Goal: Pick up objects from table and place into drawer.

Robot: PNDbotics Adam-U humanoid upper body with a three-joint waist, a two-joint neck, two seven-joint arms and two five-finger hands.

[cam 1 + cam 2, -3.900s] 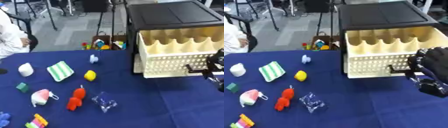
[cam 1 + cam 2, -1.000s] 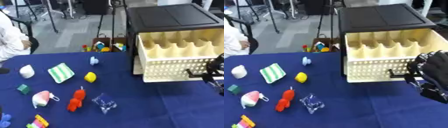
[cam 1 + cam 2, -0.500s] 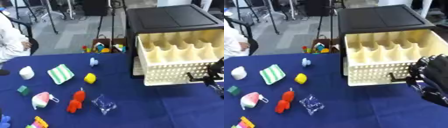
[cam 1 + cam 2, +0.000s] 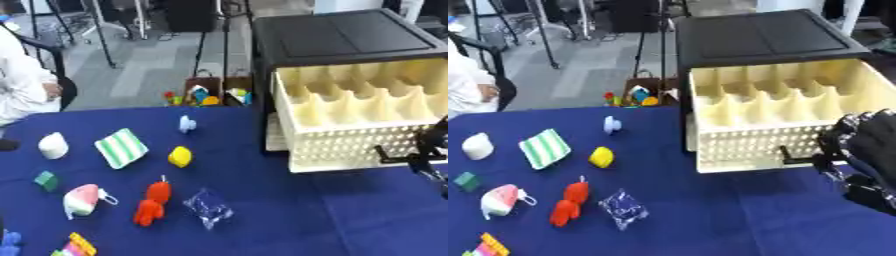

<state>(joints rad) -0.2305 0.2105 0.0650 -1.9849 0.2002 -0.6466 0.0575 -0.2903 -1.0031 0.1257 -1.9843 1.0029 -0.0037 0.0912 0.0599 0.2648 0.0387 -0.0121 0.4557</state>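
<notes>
Right hand (image 4: 866, 150) at one open drawer (image 4: 783, 120) — one yellow toy (image 4: 601, 156)

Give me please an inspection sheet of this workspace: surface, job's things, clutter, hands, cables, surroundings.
Surface: blue tablecloth, things spread on its left half.
Job's things: cream drawer pulled out of black cabinet, its compartments look empty; on the cloth a striped cloth, yellow object, red toy, clear bag, white object, green block, small light-blue object.
Clutter: colourful blocks at the near left edge.
Hands: right hand at the drawer's front handle, fingers curled; left hand not seen.
Cables: nothing seen.
Surroundings: bag of toys on the floor, stands behind.
</notes>
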